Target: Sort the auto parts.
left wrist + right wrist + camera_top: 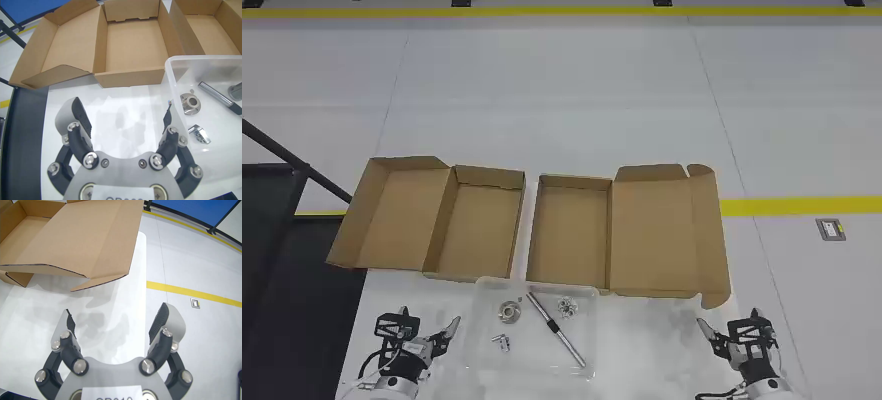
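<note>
A clear plastic tray [482, 290] near the table's front holds metal parts: a round flanged hub [509, 310] [190, 103], a long steel rod [555, 328] [217, 96], a small nut-like piece [567, 306] and a small bracket [502, 342] [200, 134]. Behind it lie two open cardboard boxes, the left box [474, 225] [130, 47] and the right box [569, 232]. My left gripper [425, 334] [122, 109] stands open over bare table just left of the tray. My right gripper [732, 335] [116, 317] stands open at the table's front right corner, holding nothing.
The right box's lid flap [75, 237] lies spread over the table ahead of the right gripper. The table's right edge [146, 262] drops to a grey floor with a yellow line [192, 293]. A dark strip [24, 136] borders the table on the left.
</note>
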`<state>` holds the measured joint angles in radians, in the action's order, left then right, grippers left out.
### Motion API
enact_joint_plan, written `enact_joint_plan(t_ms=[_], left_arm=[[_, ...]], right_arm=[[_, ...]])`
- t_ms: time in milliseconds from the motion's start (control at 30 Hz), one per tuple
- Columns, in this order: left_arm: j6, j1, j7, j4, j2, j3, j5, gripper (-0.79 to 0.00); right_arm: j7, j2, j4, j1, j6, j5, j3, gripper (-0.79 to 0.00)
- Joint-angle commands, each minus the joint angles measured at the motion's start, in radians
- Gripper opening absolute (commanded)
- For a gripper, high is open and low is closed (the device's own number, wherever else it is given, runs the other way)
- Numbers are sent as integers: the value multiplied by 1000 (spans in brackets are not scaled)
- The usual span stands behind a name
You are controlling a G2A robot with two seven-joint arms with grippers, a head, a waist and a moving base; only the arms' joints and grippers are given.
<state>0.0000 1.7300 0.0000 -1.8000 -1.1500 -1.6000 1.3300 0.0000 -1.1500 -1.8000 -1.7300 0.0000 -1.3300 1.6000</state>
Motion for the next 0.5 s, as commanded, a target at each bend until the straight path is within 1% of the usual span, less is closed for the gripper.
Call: enact_joint_plan(t_ms=[0, 400, 467], left_arm=[[0, 0, 0, 0, 0, 0, 0, 0], [-1, 0, 2, 0, 0, 0, -1, 0], [-13, 6, 38, -4, 0, -7, -1, 0]], right_arm=[[0, 0, 0, 0, 0, 0, 0, 0], [0, 0, -3, 1, -1, 4, -1, 0], [9, 0, -34, 13, -8, -11, -1, 0]])
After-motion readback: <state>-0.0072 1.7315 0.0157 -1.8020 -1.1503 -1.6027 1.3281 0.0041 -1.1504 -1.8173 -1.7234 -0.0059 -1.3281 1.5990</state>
